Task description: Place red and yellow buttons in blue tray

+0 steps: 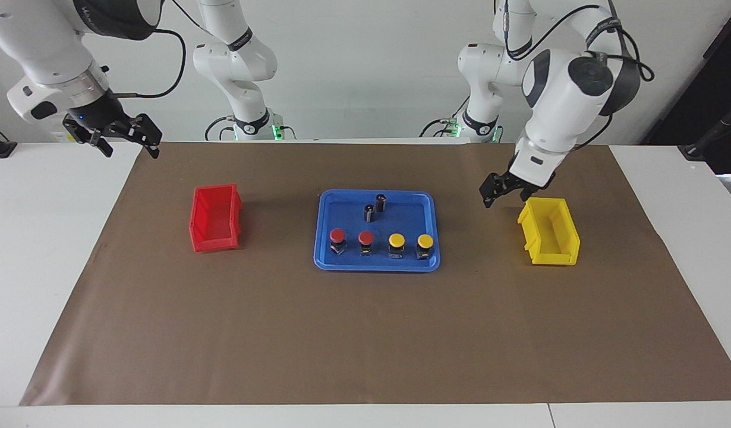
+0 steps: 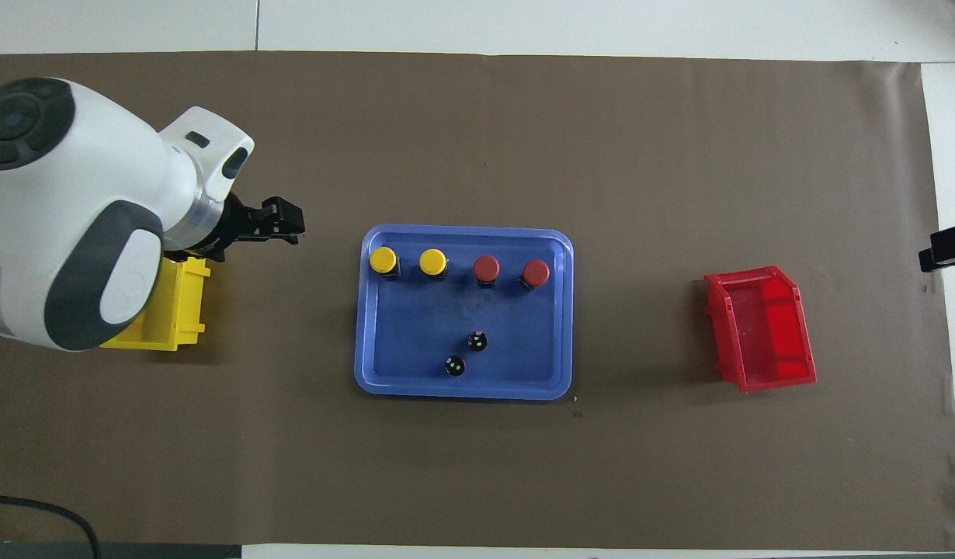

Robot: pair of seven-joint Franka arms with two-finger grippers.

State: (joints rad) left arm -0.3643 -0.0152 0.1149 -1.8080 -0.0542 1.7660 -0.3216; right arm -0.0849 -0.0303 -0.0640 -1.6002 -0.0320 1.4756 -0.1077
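Facing view: buttons (image 1: 379,242) in blue tray (image 1: 326,226), left hand (image 1: 501,191) well apart.

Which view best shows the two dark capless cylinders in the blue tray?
The facing view: there the dark cylinders show their sides, standing upright in the blue tray, nearer to the robots than the row of buttons. The overhead view shows only their round tops, so their height and shape are lost.

The left arm hides part of the yellow bin (image 2: 184,310) seen from overhead. There, only an edge of the right claw (image 2: 946,247) shows, cut off by the frame.
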